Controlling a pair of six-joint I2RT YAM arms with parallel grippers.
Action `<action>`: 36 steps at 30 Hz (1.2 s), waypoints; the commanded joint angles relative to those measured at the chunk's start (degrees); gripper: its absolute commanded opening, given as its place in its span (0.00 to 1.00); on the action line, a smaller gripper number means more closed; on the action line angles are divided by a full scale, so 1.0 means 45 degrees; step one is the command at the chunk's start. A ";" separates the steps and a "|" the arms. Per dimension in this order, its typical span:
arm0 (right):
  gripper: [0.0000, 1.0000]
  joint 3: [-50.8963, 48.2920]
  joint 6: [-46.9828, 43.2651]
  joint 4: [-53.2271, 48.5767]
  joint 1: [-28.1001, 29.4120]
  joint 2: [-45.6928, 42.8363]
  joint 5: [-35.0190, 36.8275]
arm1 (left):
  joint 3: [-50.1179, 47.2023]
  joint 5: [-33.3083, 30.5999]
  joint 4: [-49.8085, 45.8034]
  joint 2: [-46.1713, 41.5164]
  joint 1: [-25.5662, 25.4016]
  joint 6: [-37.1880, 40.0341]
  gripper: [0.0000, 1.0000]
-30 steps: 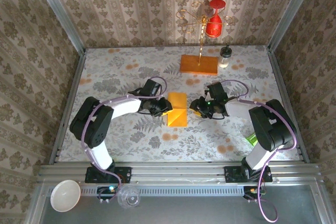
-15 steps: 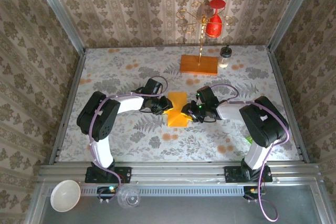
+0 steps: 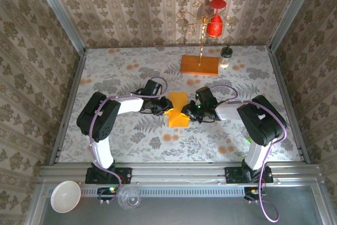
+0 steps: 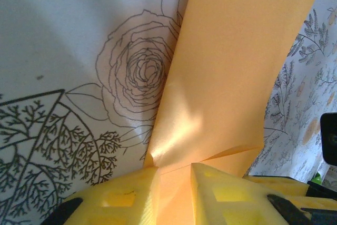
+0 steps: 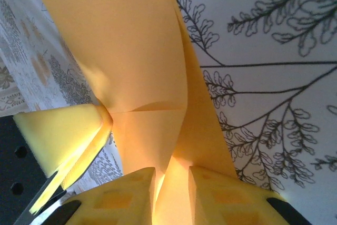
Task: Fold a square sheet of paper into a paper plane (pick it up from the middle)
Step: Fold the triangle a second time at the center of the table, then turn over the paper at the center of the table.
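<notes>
- Orange-yellow and partly folded, the square sheet of paper [image 3: 178, 110] lies near the middle of the flower-patterned table [image 3: 116, 72] in the top external view, between the two arms. The left gripper [image 3: 164, 108] meets its left edge and the right gripper [image 3: 185, 112] its right edge, both low over the table top. Well behind the sheet stands a wooden block [image 3: 199, 65] carrying a gold wire stand [image 3: 196, 17] with a red glass [image 3: 214, 22] on it. A small bottle [image 3: 226, 56] is just beside the block on its right.
- From the left wrist, the left gripper [image 4: 174, 191] is part open at the near edge of the square sheet of paper [image 4: 226, 77], its yellow fingers [image 4: 118, 198] on either side of a raised fold. The rest of the sheet stretches away over the table [image 4: 63, 51], with one long flap tilted up off the surface.
- From the right wrist, the right gripper [image 5: 171, 193] is closing around a raised ridge of the square sheet of paper [image 5: 116, 35]. Its fingers [image 5: 224, 198] stand close, with only paper in the slit between them. At the left, a yellow finger [image 5: 63, 125] of the other arm touches the sheet at a crease.
</notes>
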 commanded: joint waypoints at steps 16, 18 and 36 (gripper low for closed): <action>0.17 -0.0106 0.0226 0.1550 0.0217 0.0430 0.0142 | -0.0391 -0.0220 -0.0565 0.0064 0.0035 -0.0191 0.25; 0.17 -0.0106 0.0222 0.1514 0.0219 0.0497 0.0152 | -0.0372 -0.0190 -0.0561 0.0011 0.0035 -0.0175 0.25; 0.02 -0.0280 -0.1146 0.3207 -0.0196 -0.1240 -0.0955 | -0.2761 0.1146 0.1833 -0.4232 0.1319 -0.0553 0.67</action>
